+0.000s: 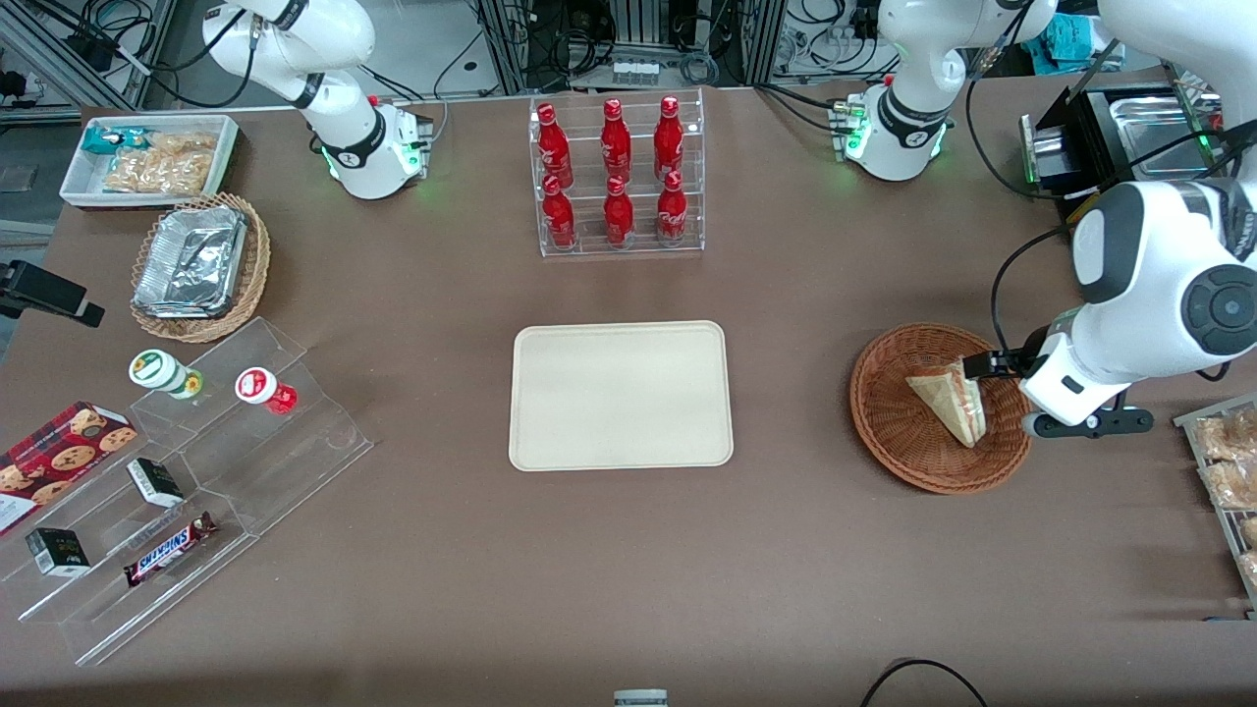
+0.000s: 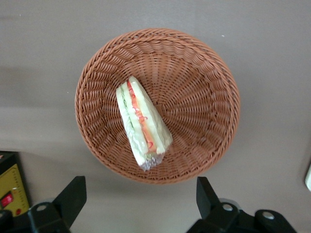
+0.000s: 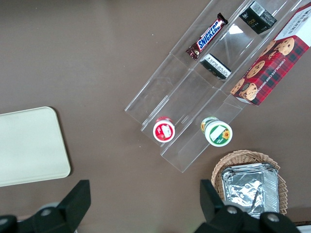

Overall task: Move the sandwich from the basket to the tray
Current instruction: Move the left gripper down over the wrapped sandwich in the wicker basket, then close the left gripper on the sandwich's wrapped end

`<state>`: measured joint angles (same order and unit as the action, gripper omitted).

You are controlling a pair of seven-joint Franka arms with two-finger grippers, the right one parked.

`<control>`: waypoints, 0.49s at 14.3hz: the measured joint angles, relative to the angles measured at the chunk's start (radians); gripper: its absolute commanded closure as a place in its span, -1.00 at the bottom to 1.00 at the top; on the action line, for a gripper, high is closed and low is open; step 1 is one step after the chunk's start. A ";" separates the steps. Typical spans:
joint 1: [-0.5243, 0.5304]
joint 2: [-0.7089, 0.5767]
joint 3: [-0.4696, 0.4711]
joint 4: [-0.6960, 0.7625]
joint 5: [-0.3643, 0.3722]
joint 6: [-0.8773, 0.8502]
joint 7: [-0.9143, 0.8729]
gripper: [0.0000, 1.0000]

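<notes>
The working arm reaches in from its end of the table, its white forearm bent down so the gripper (image 1: 987,365) hangs above the rim of the reddish-brown wicker basket (image 1: 889,412). In the wrist view the 2 black fingers (image 2: 73,196) stand wide apart, released, with nothing between them, well above the basket (image 2: 204,87).

The sandwich (image 1: 951,398) lies in the basket, a pale triangular wedge in clear wrap; the wrist view shows its red and green filling edge turned upward (image 2: 141,121). The cream tray (image 1: 621,395) sits bare at the middle of the table, well apart from the basket, toward the parked arm's end from it.

Readable writing: a SNICKERS bar (image 1: 169,549) on the clear acrylic stepped stand (image 1: 295,432), along with 2 small dark boxes, and 2 small lidded cups, 1 green-topped (image 1: 157,370) and 1 red-topped (image 1: 258,386). A plaid box of chocolate-chip cookies (image 1: 59,462) lies beside the stand.

Farther from the camera, a clear rack holds 6 red bottles (image 1: 616,177). A tan wicker basket of foil trays (image 1: 191,263) and a white bin of snacks (image 1: 147,157) sit toward the parked arm's end. The surface is a matte brown table (image 1: 628,609); cables and metal framing crowd the room past its edge.
</notes>
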<state>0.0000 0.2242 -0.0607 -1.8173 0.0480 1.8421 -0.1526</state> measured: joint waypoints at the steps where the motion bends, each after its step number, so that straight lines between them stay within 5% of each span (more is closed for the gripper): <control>1: 0.001 -0.001 0.001 -0.029 0.000 0.037 -0.041 -1.00; 7: 0.018 -0.036 0.004 -0.264 -0.023 0.338 -0.233 -1.00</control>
<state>0.0179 0.1886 -0.0564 -2.0810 0.0246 2.1801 -0.3856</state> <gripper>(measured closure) 0.000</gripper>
